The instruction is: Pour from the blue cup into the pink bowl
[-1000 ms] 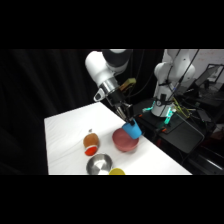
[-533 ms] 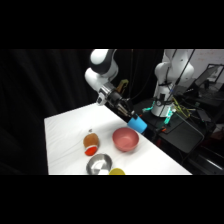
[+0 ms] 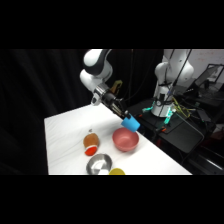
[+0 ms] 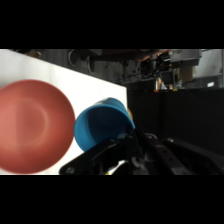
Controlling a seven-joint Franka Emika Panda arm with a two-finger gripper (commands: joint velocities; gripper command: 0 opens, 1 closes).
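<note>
The blue cup [image 3: 131,123] hangs in the air, tilted, just above the far right rim of the pink bowl [image 3: 125,140]. My gripper [image 3: 127,119] is shut on the cup, reaching down to it from the upper left. In the wrist view the blue cup [image 4: 100,128] lies on its side with its mouth turned toward the pink bowl [image 4: 33,125], which fills the left. The black linkage of my gripper [image 4: 123,146] holds the cup from above. I cannot see anything inside the cup or the bowl.
A brown and red object [image 3: 90,142] lies left of the bowl. A shiny silver bowl [image 3: 99,163] and a yellow thing [image 3: 117,171] sit at the table's front edge. The white base of my arm and dark equipment stand beyond the table's right edge.
My arm has risen and drawn back toward the upper left. The cup has lifted from low over the bowl to a little above its far rim.
</note>
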